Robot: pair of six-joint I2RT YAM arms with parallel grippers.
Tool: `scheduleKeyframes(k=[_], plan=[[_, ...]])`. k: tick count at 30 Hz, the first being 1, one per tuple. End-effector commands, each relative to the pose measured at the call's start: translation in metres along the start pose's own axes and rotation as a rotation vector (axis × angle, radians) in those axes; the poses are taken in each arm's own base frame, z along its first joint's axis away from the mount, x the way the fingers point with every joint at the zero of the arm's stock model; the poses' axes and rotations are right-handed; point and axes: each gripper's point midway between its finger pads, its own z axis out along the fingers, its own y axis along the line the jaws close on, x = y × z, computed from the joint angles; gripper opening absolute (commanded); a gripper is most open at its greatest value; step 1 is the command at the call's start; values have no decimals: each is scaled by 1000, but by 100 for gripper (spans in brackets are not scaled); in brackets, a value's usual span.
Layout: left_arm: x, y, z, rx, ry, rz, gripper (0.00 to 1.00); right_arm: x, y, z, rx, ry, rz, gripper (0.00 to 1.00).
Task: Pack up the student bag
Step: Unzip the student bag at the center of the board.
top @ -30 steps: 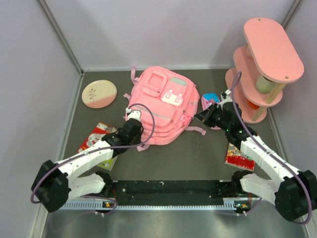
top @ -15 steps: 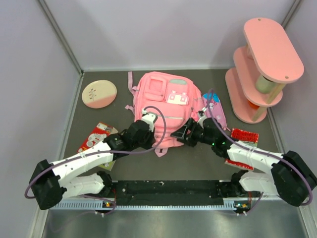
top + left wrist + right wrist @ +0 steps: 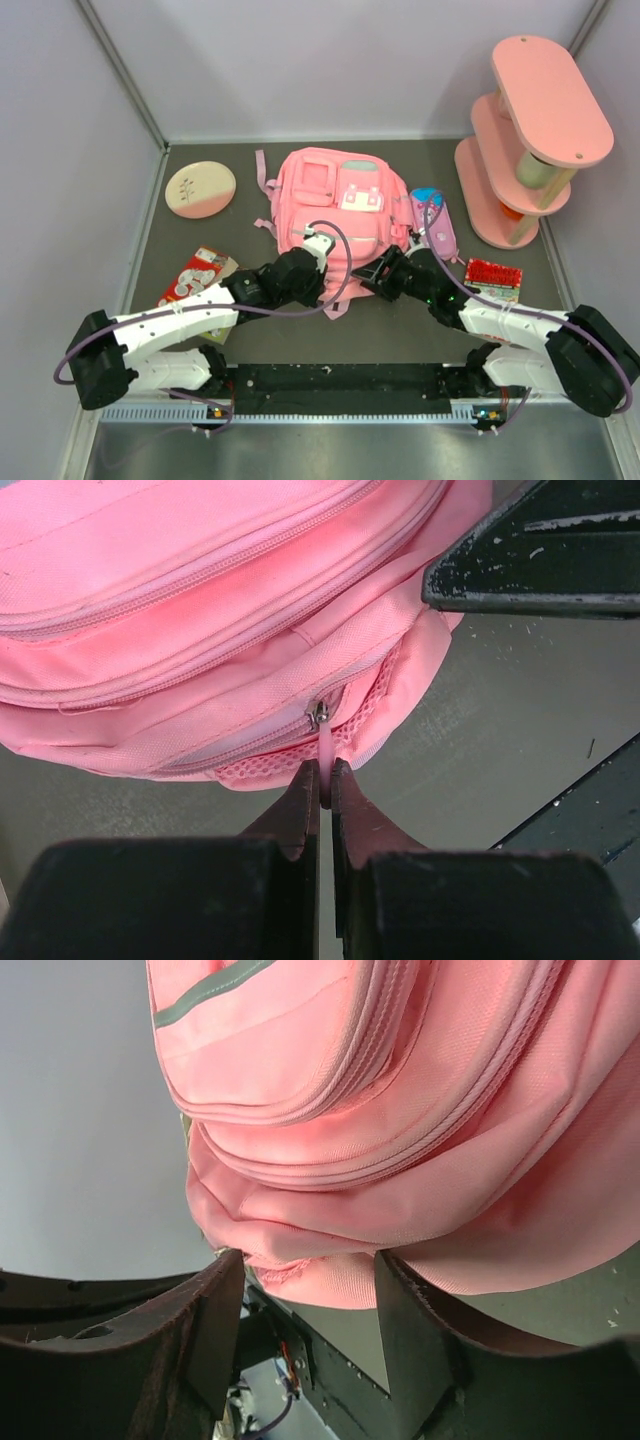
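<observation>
The student bag (image 3: 335, 200), a pink backpack, lies flat in the middle of the table. My left gripper (image 3: 330, 268) is at the bag's near edge. In the left wrist view, my left gripper (image 3: 322, 780) is shut on the pink zipper pull (image 3: 324, 752) of a pocket on the student bag (image 3: 200, 600). My right gripper (image 3: 377, 274) is at the bag's near right corner. In the right wrist view, my right gripper (image 3: 310, 1270) is open, with the lower corner of the student bag (image 3: 400, 1110) between its spread fingers.
A small pink pencil case (image 3: 436, 222) lies just right of the bag. The pink tiered shelf (image 3: 530, 140) stands at the back right. A round pink-and-cream disc (image 3: 200, 190) lies at the back left. A red packet (image 3: 492, 277) and a printed booklet (image 3: 195, 280) flank the arms.
My right gripper has swung left from the pencil case to the bag's near right corner and opened. My left gripper has moved right along the bag's near edge, still shut. The bag has shifted slightly.
</observation>
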Motion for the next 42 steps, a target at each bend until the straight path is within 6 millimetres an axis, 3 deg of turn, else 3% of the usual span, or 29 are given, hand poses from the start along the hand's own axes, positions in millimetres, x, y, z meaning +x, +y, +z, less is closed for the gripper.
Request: scheduleKeyframes(k=[1, 10, 13, 15, 18, 21, 25, 27, 31, 35, 36, 37, 39, 40, 42], plan=[[-33, -28, -13, 109, -127, 4, 0, -39, 19, 0, -69, -171, -17, 53], [-14, -37, -12, 152, -103, 44, 0, -55, 19, 4, -95, -212, 4, 49], [-18, -50, -13, 195, -126, 63, 0, -61, 14, 2, -124, -269, 25, 40], [-20, -56, -12, 214, -136, 64, 0, -68, 11, 0, -150, -318, 71, 40], [-24, -66, -7, 232, -143, 61, 0, -63, 16, 3, -190, -294, 88, 49], [-28, -75, -1, 241, -141, 62, 0, -49, 24, 10, -209, -248, 91, 53], [-30, -81, 4, 233, -135, 54, 0, -36, 15, 22, -161, -195, 115, 52], [-29, -79, 5, 227, -136, 49, 0, -34, 15, 22, -164, -196, 123, 43], [-30, -81, 2, 240, -153, 51, 0, -33, 11, 26, -124, -187, 104, 0], [-25, -69, 0, 192, -141, 61, 0, -44, 24, 19, -97, -218, -14, 0], [-21, -58, 2, 143, -139, 62, 0, -55, 37, 17, -103, -240, -40, 0], [-21, -49, 0, 105, -151, 52, 0, -58, 26, 15, -35, -237, -66, 0], [-9, -21, 1, -31, -137, 29, 0, -74, 49, 3, -66, -257, -137, 0], [-7, -11, 0, -71, -139, 21, 0, -87, 45, -1, -41, -276, -138, 0], [6, 9, -1, -153, -114, -4, 0, -97, 56, -9, -70, -254, -167, 0]])
